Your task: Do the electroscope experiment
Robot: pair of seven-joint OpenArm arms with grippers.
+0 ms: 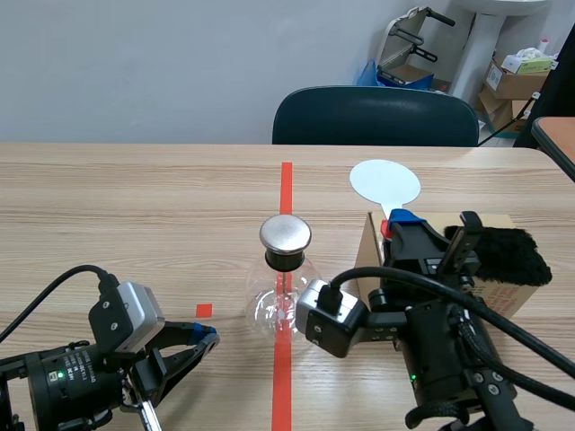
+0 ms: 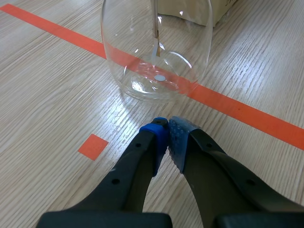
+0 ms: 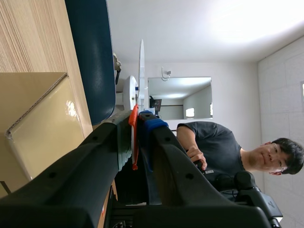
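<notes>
The electroscope, a clear glass flask with a round metal cap, stands on the red tape line at the table's middle. My left gripper lies low on the table, left of the flask, fingers shut on nothing. In the left wrist view its tips stop just short of the flask, where a thin rod hangs inside. My right gripper is shut on the red handle of a white disc paddle, held up right of the flask; the disc shows edge-on only in the right wrist view.
A cardboard box with a black fur piece on top sits under and behind my right arm. A dark blue chair stands at the table's far edge. A person appears in the right wrist view's background.
</notes>
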